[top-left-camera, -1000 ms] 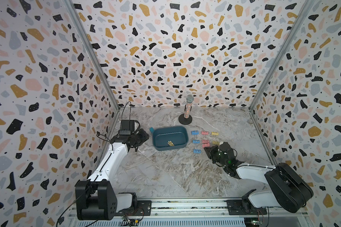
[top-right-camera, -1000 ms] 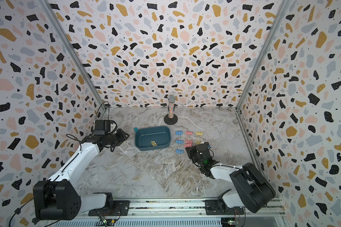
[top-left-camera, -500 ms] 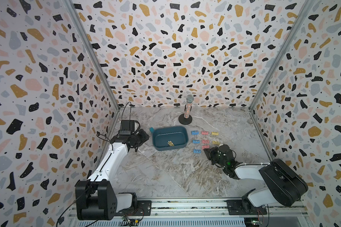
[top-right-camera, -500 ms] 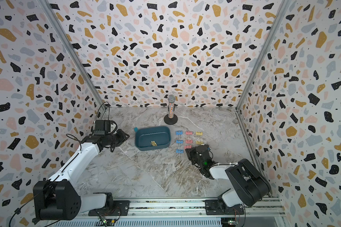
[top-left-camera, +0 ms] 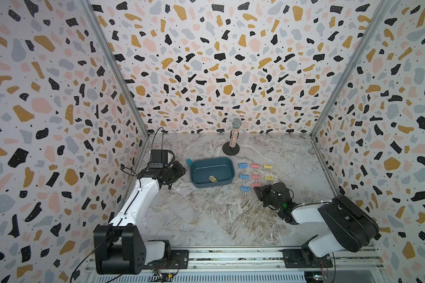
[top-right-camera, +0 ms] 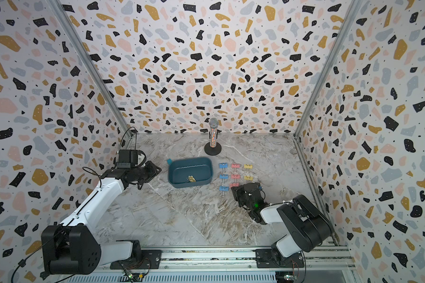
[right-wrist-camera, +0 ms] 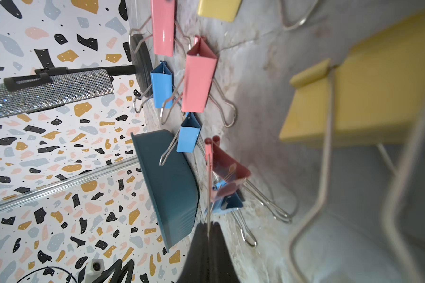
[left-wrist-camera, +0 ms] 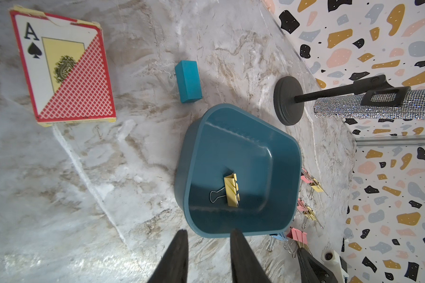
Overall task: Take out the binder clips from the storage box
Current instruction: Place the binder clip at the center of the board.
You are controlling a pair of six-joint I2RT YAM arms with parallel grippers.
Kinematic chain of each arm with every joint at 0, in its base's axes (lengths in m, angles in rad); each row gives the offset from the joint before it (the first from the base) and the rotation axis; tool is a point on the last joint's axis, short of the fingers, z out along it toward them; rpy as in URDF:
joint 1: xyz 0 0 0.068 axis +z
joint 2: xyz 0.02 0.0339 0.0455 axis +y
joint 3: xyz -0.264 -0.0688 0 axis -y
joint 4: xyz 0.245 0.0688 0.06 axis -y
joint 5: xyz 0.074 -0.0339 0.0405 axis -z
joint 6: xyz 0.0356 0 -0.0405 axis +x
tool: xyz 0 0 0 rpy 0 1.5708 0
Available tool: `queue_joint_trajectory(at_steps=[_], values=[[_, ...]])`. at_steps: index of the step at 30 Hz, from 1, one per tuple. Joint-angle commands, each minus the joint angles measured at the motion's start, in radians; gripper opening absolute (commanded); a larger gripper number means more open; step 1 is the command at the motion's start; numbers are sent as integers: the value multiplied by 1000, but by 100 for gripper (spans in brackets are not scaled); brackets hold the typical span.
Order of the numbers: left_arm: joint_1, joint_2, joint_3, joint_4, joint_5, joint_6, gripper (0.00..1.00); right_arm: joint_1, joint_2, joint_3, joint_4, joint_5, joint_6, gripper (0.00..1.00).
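Top views, read left to right. Found left gripper [top-left-camera: 180, 171] left of centre, jaws slightly parted on nothing, just short of the storage box [top-left-camera: 201, 171]. Noted small teal block [top-left-camera: 189, 161] just beside the box's upper-left corner. Saw yellow clip [top-left-camera: 212, 179] left inside, flat on the floor near the lower wall. Other binder clips [top-left-camera: 256, 176] already out, in rows just right of the box. Found right gripper [top-left-camera: 257, 190] at the lower right of the rows, jaws closed. Cannot tell from the right wrist view whether nipping a thin wire handle. Risks, as judged: catching the low rim on entry and shoving the box into the nearest clips; closing too narrow on the flat clip and flicking it; dragging a snagged clip out of line on retreat. Noted open marble tabletop [top-left-camera: 206, 220] across the lower frame. Tight only between box and rows, and toward the microphone stand [top-left-camera: 232, 147] above.
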Motion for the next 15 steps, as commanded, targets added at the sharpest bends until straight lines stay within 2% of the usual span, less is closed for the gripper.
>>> queue_joint_trajectory(at_steps=[1, 7, 15], values=[[-4, 2, 6, -1, 5, 21, 33, -3, -5, -2, 30, -5, 19, 0], [-4, 6, 9, 0, 3, 18, 33, -3, 4, -8, 38, -4, 41, 0], [-3, 12, 12, 0, 2, 19, 33, -3, 8, -15, 38, 3, 59, 8]])
